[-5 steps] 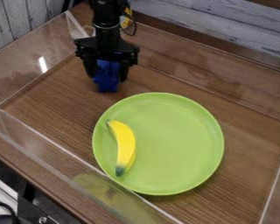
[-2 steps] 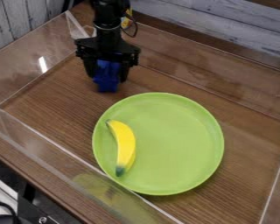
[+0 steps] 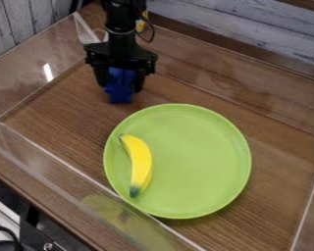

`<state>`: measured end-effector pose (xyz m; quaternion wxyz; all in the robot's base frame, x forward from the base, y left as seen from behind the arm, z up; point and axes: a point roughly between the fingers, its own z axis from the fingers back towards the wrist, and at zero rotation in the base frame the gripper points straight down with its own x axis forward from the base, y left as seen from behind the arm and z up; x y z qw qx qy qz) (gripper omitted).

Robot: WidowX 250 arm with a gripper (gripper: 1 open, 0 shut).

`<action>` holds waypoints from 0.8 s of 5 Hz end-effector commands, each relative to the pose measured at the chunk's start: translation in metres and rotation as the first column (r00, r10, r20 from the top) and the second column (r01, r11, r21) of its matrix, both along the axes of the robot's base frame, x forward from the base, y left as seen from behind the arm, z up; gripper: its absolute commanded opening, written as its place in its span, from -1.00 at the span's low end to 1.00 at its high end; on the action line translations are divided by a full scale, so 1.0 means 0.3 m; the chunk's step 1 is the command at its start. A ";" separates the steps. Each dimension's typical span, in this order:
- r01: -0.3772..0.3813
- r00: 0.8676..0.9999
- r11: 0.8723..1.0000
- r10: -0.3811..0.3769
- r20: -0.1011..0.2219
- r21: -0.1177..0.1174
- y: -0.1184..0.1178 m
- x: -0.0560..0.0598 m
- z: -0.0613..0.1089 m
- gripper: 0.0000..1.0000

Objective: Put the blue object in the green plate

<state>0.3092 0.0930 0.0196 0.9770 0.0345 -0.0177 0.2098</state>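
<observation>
Blue block (image 3: 119, 86) sits at the hand (image 3: 118, 71), grip unclear, while the green plate (image 3: 186, 162) holds a banana (image 3: 137, 164).

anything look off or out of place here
Nothing spilled or visibly damaged. The banana lies lengthwise near one edge of the green plate, off-center, but that hardly looks odd.

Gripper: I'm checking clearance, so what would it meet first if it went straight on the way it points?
Probably the blue block, right below the claw; with one view, the depth between them is unclear.
</observation>
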 end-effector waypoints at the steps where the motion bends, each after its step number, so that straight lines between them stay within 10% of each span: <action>1: 0.075 0.996 0.997 -0.076 -0.056 -0.019 -0.096 -0.032 -0.064 -1.00; 2: 0.075 0.995 0.997 -0.076 -0.066 -0.016 -0.091 -0.040 -0.064 1.00; 4: 0.068 0.994 0.998 -0.069 -0.081 -0.012 -0.088 -0.051 -0.055 1.00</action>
